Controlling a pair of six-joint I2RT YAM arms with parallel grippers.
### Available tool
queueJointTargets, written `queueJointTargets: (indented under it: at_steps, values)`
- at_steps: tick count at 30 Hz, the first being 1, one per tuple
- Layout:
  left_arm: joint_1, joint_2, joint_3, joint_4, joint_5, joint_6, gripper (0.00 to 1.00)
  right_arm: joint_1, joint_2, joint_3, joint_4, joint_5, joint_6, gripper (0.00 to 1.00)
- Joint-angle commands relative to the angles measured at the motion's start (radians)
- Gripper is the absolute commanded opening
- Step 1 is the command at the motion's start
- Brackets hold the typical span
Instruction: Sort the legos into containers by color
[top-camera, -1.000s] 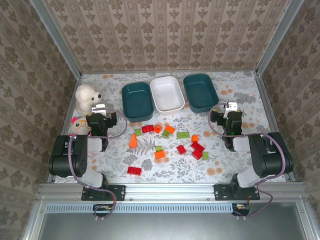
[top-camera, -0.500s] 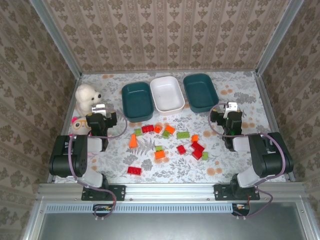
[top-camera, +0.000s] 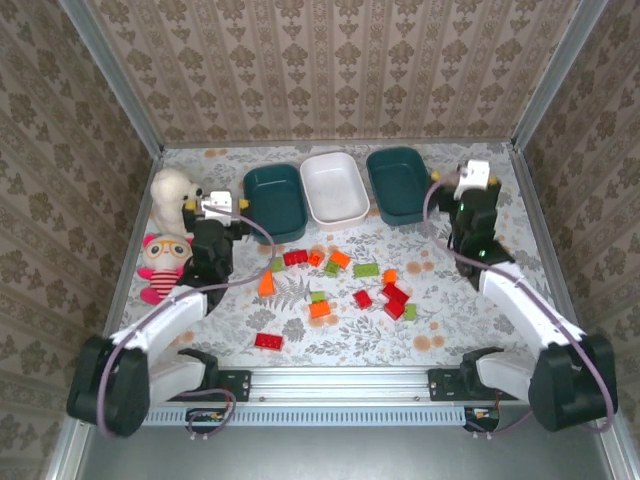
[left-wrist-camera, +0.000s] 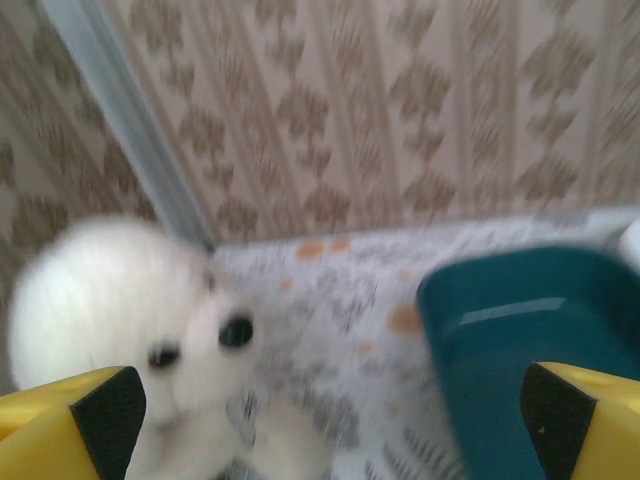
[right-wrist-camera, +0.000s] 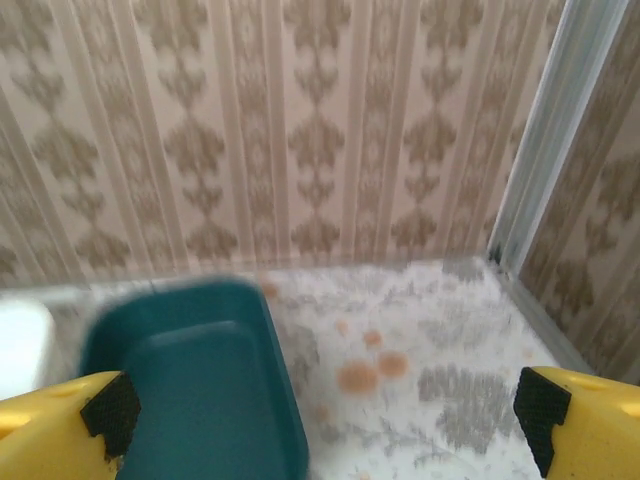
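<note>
The legos are red, orange and light green bricks scattered mid-table: several red ones (top-camera: 295, 257), several orange ones (top-camera: 266, 283), several green ones (top-camera: 365, 270) and a lone red one (top-camera: 268, 341) near the front. Three containers stand in a row at the back: a dark teal tub (top-camera: 275, 200), a white tub (top-camera: 333, 187) and a second teal tub (top-camera: 400, 182). My left gripper (top-camera: 218, 212) hangs open beside the left teal tub (left-wrist-camera: 530, 340), with nothing between its fingers (left-wrist-camera: 110, 410). My right gripper (top-camera: 472, 185) is open and empty, just right of the right teal tub (right-wrist-camera: 190, 390).
A white plush bear (top-camera: 172, 195) sits at the back left, close ahead of the left gripper (left-wrist-camera: 330, 420). A pink plush doll (top-camera: 163, 262) lies in front of it. Patterned walls and metal rails close the table in on three sides.
Both arms have unfolded from their tucked pose, and their grippers have risen and moved toward the back. The pink doll, earlier half hidden by the left arm, now shows fully. The legos have not moved.
</note>
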Motion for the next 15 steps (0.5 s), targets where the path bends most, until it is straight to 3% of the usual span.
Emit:
queueJointTargets:
  at_steps: [1, 2, 3, 4, 5, 6, 7, 10, 12, 15]
  values:
    - [-0.12, -0.074, 0.109, -0.158, -0.113, 0.011, 1.0, 0.013, 0.01, 0.397, -0.671, -0.017, 0.235, 1.0]
    - [-0.138, -0.091, 0.17, -0.297, -0.159, -0.146, 1.0, 0.009, 0.04, 0.478, -0.832, -0.048, 0.353, 1.0]
    - [-0.139, -0.115, 0.275, -0.64, -0.184, -0.45, 1.0, 0.008, 0.071, 0.528, -0.978, -0.061, 0.489, 1.0]
    - [-0.122, -0.127, 0.361, -0.927, -0.158, -0.703, 1.0, -0.002, 0.089, 0.542, -1.087, -0.145, 0.512, 1.0]
    - [-0.097, -0.128, 0.376, -0.981, -0.124, -0.775, 1.0, -0.007, 0.092, 0.533, -1.119, -0.243, 0.489, 1.0]
    - [-0.056, -0.13, 0.377, -0.974, 0.018, -0.757, 1.0, 0.003, 0.088, 0.511, -1.153, -0.306, 0.483, 1.0]
    - [-0.02, -0.123, 0.388, -0.982, 0.14, -0.755, 1.0, 0.034, 0.079, 0.504, -1.216, -0.283, 0.511, 0.98]
    - [-0.021, -0.081, 0.449, -1.094, 0.271, -0.747, 1.0, 0.161, 0.034, 0.47, -1.4, -0.197, 0.594, 0.9]
    - [-0.107, -0.06, 0.465, -1.155, 0.295, -0.716, 1.0, 0.234, 0.014, 0.421, -1.512, -0.201, 0.655, 0.84]
    - [-0.235, -0.069, 0.427, -1.201, 0.314, -0.707, 1.0, 0.294, -0.014, 0.263, -1.591, -0.317, 0.723, 0.71]
